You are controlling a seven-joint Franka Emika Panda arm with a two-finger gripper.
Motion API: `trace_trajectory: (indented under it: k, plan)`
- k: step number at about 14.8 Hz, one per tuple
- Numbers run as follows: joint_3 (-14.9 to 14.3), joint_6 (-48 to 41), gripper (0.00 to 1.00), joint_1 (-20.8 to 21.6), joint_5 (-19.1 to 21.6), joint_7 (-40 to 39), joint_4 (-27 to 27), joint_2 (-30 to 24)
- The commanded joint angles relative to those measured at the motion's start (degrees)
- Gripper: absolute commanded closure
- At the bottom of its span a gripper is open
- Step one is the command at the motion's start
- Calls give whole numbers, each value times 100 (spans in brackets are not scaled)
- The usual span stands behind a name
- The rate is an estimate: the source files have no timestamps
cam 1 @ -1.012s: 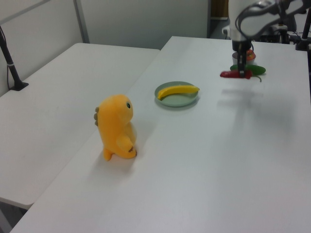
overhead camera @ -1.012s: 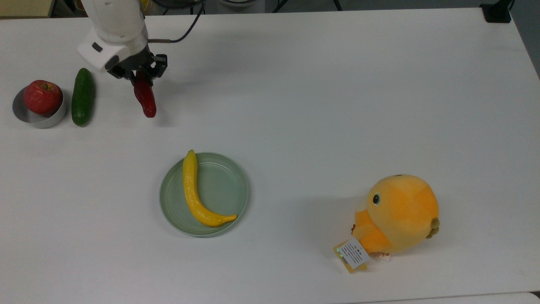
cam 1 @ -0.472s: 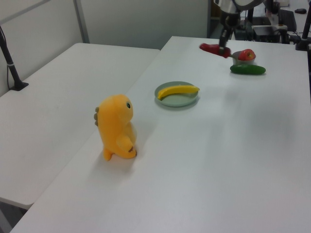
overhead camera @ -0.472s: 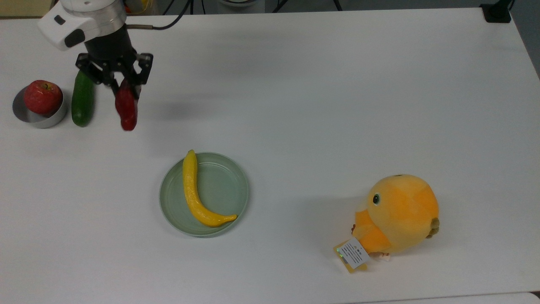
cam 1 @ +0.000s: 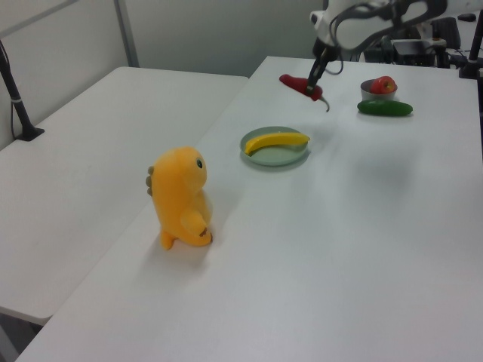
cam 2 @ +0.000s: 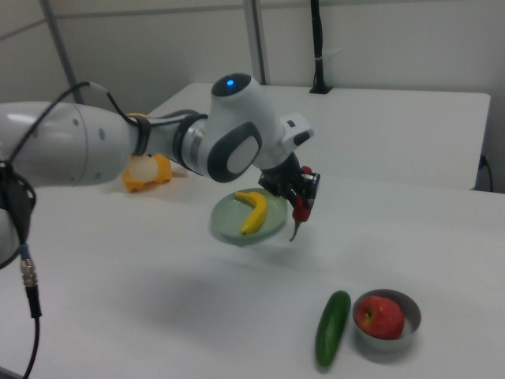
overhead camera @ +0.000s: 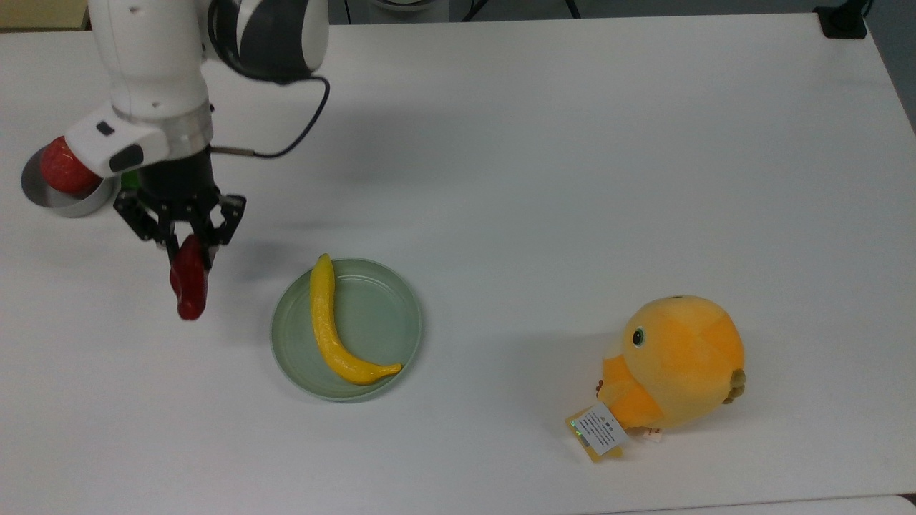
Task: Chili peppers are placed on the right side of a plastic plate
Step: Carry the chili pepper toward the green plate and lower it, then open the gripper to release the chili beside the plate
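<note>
White table carries the plastic plate with a yellow banana lying in it. In the top view the gripper, just left of the plate, is clamped narrow on the chili peppers, which hang clear above the table

A robotics lab is showing here: white tables are standing pushed together, cables are trailing behind the far table edge, bare partition walls are surrounding.
</note>
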Motion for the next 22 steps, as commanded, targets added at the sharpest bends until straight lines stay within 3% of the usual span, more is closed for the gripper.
trace_trajectory:
  k: [1,9,14,18,20,22]
  plan:
    - [-17,718,72,1,107,-26,426,656]
    - [27,1248,69,97,54,-78,690,1245]
    - [36,1257,36,115,54,-78,690,1272]
    - [98,1265,17,142,54,-61,690,1254]
    - [98,1257,1,142,45,-52,672,1193]
    - [98,1257,0,133,36,-52,637,1018]
